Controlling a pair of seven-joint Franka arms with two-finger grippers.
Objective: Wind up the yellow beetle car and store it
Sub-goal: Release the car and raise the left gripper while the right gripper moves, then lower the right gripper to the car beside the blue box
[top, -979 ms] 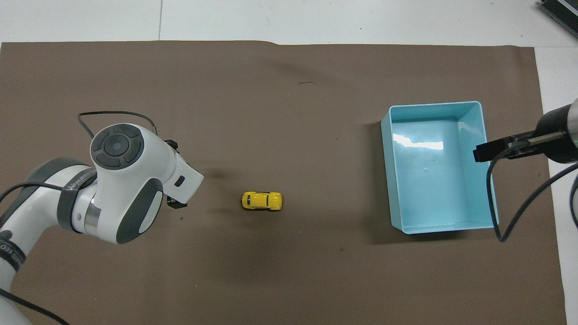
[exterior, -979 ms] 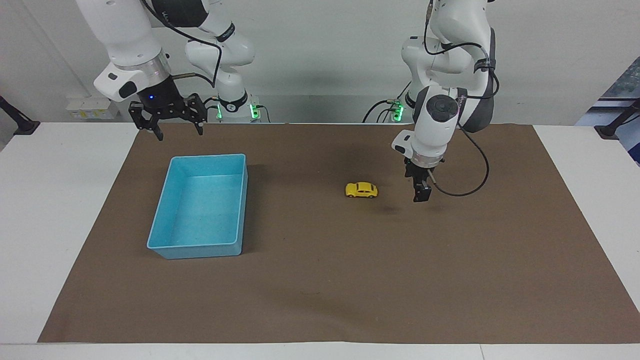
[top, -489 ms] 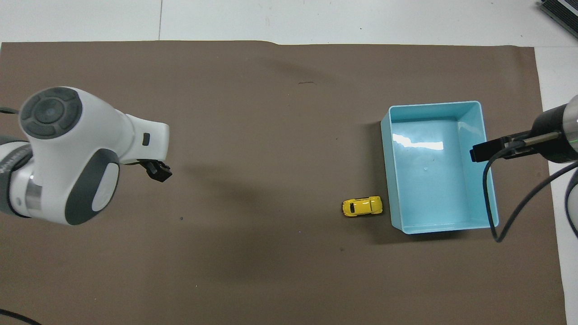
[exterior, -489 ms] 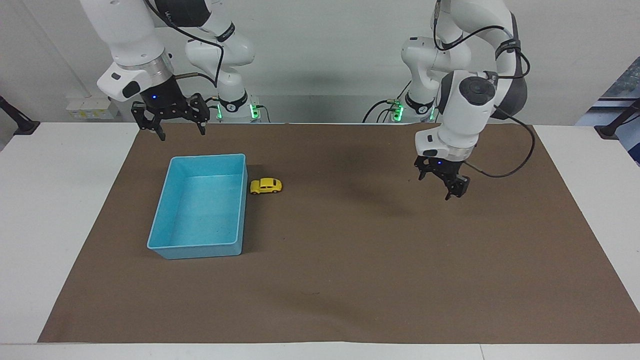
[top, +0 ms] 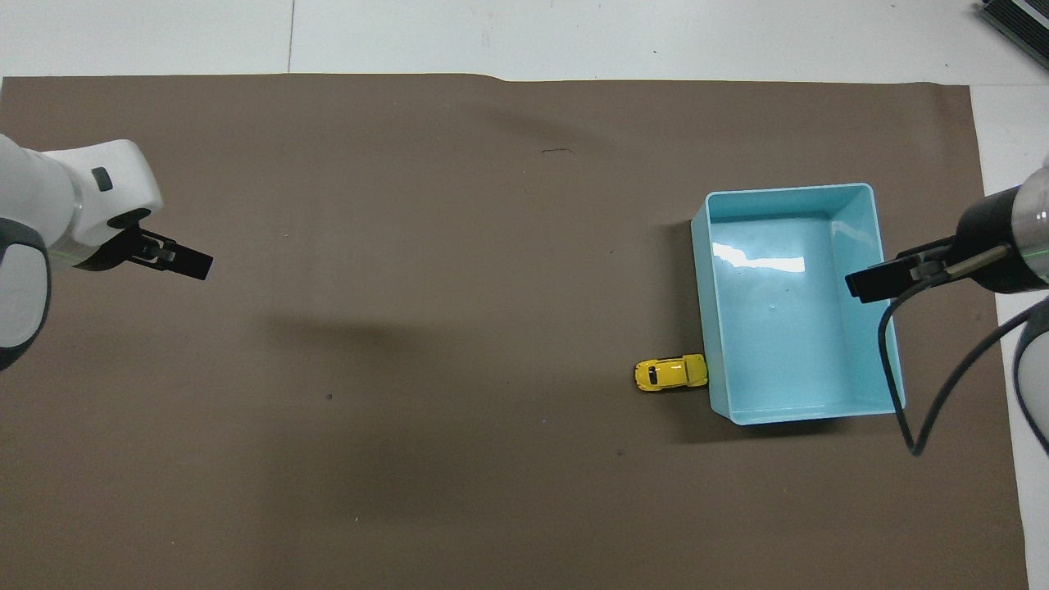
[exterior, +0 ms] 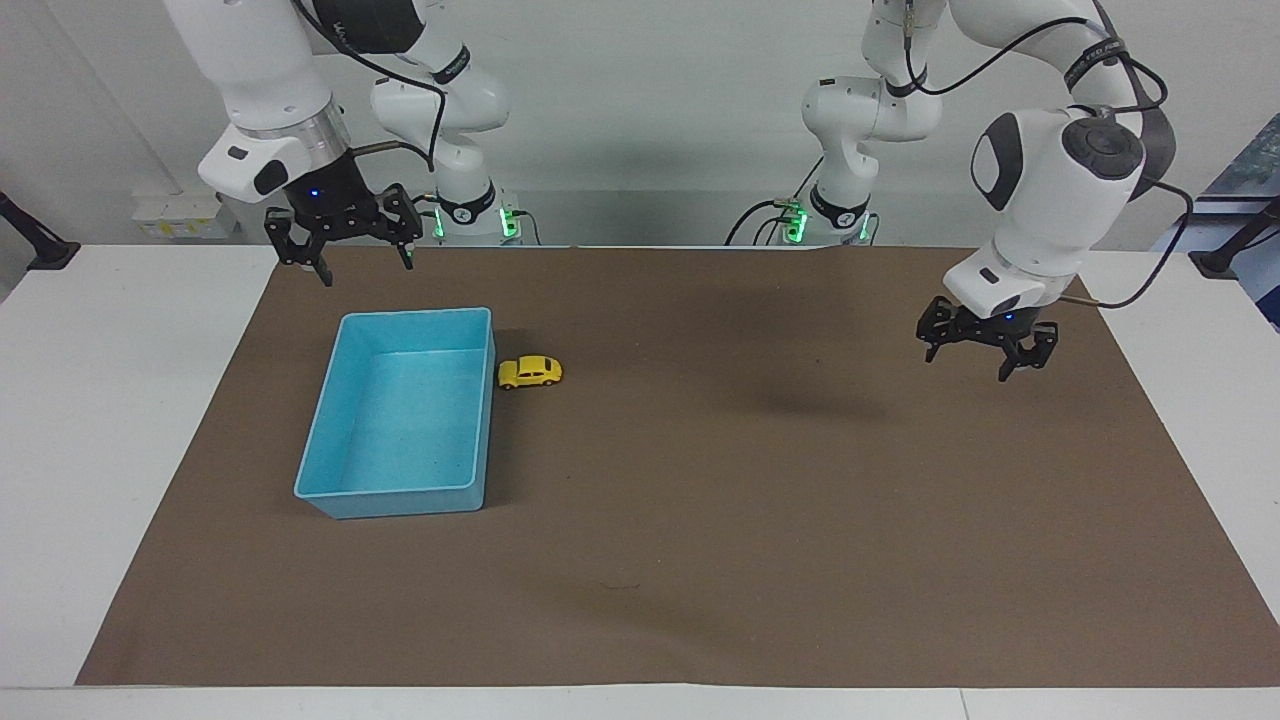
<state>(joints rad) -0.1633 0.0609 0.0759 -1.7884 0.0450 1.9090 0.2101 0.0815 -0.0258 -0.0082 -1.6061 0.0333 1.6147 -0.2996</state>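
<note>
The yellow beetle car (exterior: 530,372) stands on its wheels on the brown mat, right beside the light-blue bin (exterior: 400,500), at the bin's wall toward the left arm's end. It also shows in the overhead view (top: 670,374), next to the bin (top: 787,189). The bin holds nothing. My left gripper (exterior: 985,362) is open and empty, in the air over bare mat toward the left arm's end (top: 188,264). My right gripper (exterior: 363,270) is open and empty, raised over the bin's edge at the right arm's end (top: 869,283).
The brown mat (exterior: 700,560) covers most of the white table (exterior: 120,420). A black cable hangs from the right arm's wrist over the bin's corner (top: 897,385).
The car has rolled from the middle of the mat to the bin's wall and stopped there. My left gripper has swung away toward its own end of the table. The right arm waits.
</note>
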